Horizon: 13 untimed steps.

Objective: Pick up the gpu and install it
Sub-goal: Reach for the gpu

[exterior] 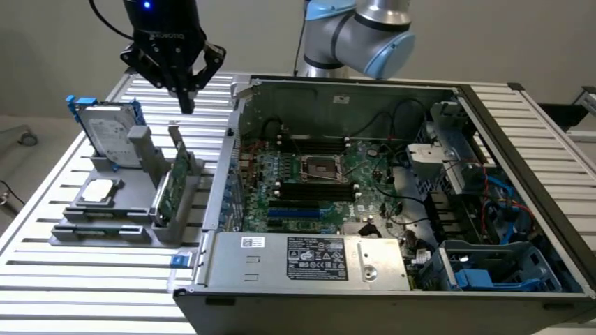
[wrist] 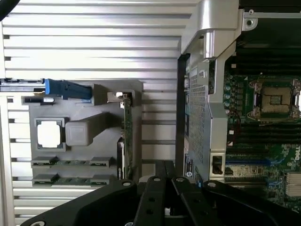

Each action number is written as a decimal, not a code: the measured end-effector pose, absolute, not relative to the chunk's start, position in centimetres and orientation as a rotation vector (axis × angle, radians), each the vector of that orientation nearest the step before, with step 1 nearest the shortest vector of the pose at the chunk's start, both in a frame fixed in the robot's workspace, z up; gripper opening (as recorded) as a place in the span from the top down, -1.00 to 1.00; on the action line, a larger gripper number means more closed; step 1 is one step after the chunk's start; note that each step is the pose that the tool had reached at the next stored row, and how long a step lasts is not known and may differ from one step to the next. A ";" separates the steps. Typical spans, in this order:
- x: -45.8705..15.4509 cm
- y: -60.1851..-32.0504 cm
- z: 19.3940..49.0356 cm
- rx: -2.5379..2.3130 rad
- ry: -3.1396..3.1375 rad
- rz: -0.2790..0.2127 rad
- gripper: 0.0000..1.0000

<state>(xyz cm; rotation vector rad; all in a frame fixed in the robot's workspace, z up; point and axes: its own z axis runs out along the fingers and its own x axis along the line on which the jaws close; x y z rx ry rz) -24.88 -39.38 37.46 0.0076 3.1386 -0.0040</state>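
Slatted aluminium table [exterior: 56,279], pale wall behind. Entries as they stand:

1. Grey parts holder [exterior: 93,232], on the table at the exterior view's left. It carries a hard drive [exterior: 107,136] in a blue frame, upright; a processor [exterior: 100,192], lying flat; memory sticks [wrist: 70,162] in the low slots; and the gpu.

2. gpu [exterior: 172,185]. It stands on its long edge in the holder's slot, on the side nearest the computer case [exterior: 219,195]. The long axis is level and runs front to back in the exterior view, roughly along the case's side wall. The silver bracket end points to the back, towards me. My wrist view looks down on the thin top edge of the gpu [wrist: 126,136].

3. Computer case, lid off, just beside the holder. The motherboard [exterior: 308,181] lies exposed, and I see no card in its expansion slots.

4. My gripper [exterior: 186,105]. The fingers [wrist: 165,181] are pressed together and carry nothing. It hangs above the gap between the gpu and the computer case, clear of both.

5. Progress, by my reckoning: nothing is done. The gpu is not yet gripped or lifted. Picking it up, carrying it across and seating it on the motherboard all remain.
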 end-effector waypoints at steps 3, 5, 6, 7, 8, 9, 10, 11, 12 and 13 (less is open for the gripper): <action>-25.9 -39.4 37.3 0.003 3.139 -0.014 0.79; -26.5 -39.4 37.2 -0.002 3.139 -0.021 0.79; -26.8 -39.4 37.1 -0.005 3.139 -0.025 0.79; -27.1 -39.4 37.1 -0.008 3.139 -0.028 0.79; -27.4 -39.4 37.0 -0.011 3.139 -0.032 0.79; -27.6 -39.4 36.9 -0.015 3.139 -0.036 0.79; -27.9 -39.4 36.9 -0.018 3.139 -0.039 0.79; -28.2 -39.4 36.8 -0.021 3.139 -0.043 0.79; -28.5 -39.4 36.7 -0.025 3.139 -0.047 0.79; -28.8 -39.4 36.7 -0.028 3.139 -0.049 0.79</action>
